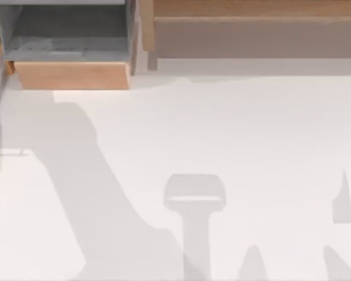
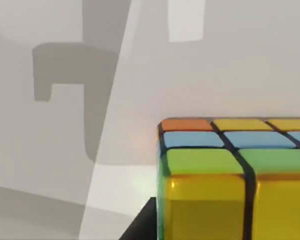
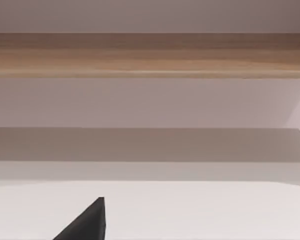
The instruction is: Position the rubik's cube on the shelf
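Looking down from the top view: white desk (image 1: pixel 222 129) bare apart from arm shadows; long wooden shelf (image 1: pixel 251 35) along the far edge toward the right, brown top board over a grey-brown front face, wooden side post at its left end. Just beside that post, on the left: smaller box (image 1: pixel 70 52) with grey interior and light wood front.

Left wrist view: rubik's cube (image 2: pixel 235 180) very close to the camera, above the white desk surface. Visible tiles: orange, yellow, blue, green, with yellow on the nearest face; black grid lines. Dark finger tip (image 2: pixel 142 225) just beside the cube's lower corner. Contact not confirmable; state of the left jaws cannot be told.

Right wrist view: camera level with the shelf front, wooden board (image 3: pixel 150 55) running across, pale face and shadow band beneath. One dark finger tip (image 3: pixel 87 222) over the desk. State of the right jaws cannot be told.
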`<state>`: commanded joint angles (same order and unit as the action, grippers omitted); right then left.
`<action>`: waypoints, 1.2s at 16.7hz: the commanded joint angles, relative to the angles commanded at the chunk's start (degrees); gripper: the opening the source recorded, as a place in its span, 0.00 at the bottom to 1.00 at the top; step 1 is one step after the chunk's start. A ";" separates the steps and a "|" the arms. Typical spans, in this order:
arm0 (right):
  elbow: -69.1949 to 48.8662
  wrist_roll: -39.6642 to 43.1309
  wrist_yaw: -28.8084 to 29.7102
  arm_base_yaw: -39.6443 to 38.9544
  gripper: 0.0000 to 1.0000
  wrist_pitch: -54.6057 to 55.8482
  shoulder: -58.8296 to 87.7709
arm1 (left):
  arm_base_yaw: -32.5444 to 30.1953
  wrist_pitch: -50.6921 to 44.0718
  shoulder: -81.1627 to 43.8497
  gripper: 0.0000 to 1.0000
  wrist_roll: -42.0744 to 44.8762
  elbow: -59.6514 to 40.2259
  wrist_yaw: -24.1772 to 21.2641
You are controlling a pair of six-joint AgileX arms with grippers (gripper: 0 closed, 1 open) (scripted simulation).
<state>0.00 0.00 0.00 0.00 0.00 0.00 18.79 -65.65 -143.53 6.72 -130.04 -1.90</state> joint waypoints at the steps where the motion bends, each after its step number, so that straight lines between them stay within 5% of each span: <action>1: 0.00 0.00 0.00 0.00 1.00 0.00 0.00 | 0.14 -1.01 -0.32 0.00 -0.70 -0.59 0.08; 20: 0.00 0.00 0.00 0.00 1.00 0.00 0.00 | -0.61 -6.74 1.62 0.00 0.36 -6.92 1.98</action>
<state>0.00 0.00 0.00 0.00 0.00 0.00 18.18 -72.39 -141.91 7.08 -136.97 0.08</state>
